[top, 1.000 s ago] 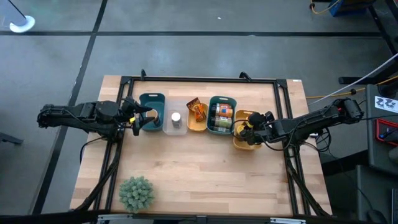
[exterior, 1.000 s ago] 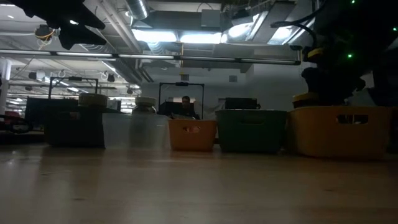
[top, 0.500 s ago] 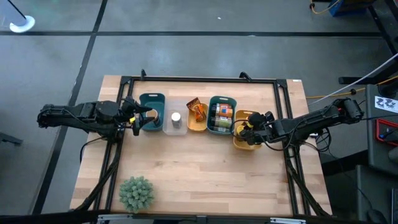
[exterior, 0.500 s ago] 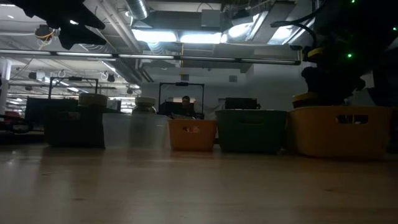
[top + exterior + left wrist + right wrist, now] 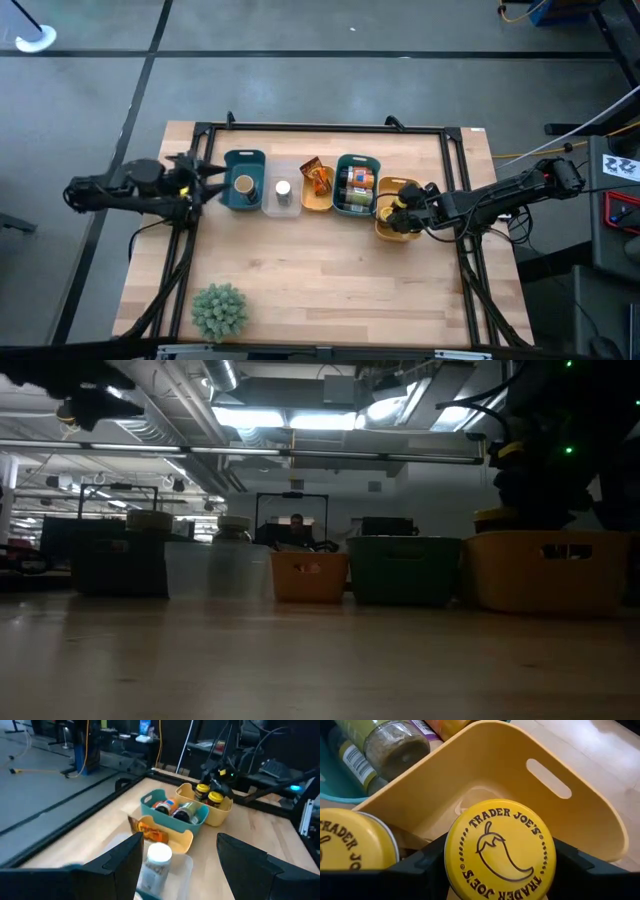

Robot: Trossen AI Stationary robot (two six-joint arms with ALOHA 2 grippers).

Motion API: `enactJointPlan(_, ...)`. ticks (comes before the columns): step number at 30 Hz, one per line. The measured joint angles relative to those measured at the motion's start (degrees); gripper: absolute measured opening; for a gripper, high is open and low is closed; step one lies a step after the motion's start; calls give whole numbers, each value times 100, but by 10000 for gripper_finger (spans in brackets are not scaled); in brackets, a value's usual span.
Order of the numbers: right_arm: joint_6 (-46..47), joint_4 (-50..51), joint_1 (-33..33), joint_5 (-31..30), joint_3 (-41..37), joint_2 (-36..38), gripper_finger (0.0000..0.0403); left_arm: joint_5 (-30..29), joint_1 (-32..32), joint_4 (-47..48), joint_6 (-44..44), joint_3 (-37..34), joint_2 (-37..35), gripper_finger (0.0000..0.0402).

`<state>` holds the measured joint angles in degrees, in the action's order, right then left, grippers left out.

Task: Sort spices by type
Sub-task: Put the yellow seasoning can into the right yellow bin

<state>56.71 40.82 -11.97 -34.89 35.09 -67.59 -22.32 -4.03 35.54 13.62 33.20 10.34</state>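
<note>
So the wooden table [image 5: 330,270] has a row of five bins across its far half, and I'll place everything off the teal bin [image 5: 356,186] that's second from the right end of that row. That one is packed with spice jars [image 5: 357,183] lying on their sides; labels are too small to read from above. Right next to it on the right is the yellow bin [image 5: 555,805], where the right gripper [image 5: 398,209] is pinching a yellow-lidded jar [image 5: 500,850]. The lid reads "TRADER JOE'S" around a chili pepper drawing. A second yellow lid [image 5: 352,840] sits just beside it in the same bin with the same design, though only part of it shows.

Left of the landmark bin is an orange bin [image 5: 317,190] holding a brown-orange packet [image 5: 316,176], then a clear bin [image 5: 282,197] with a white-capped jar [image 5: 283,189], then another teal bin [image 5: 243,180] with a tan-lidded jar [image 5: 243,185]. The left gripper [image 5: 207,177] hangs just past that far-left bin, fingers spread apart and holding nothing.

Green bushy plant [image 5: 219,310] sits well away at the table's near left corner.
</note>
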Motion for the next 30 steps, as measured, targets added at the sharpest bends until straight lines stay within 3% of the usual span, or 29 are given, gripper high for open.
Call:
enactJointPlan(5,-2,-11,0,2,0,0,243,-46,1,-223,74,-576,-1029,235)
enactJointPlan(12,-8,-81,0,173,4,5,243,-107,1,-774,-355,-1476,-749,235)
enactJointPlan(19,-7,-83,0,365,4,2,243,-148,0,-2312,-767,-2366,-834,235)
enactJointPlan(30,-4,-87,0,453,4,0,243,-102,-1,-3322,-1221,-3052,-847,235)
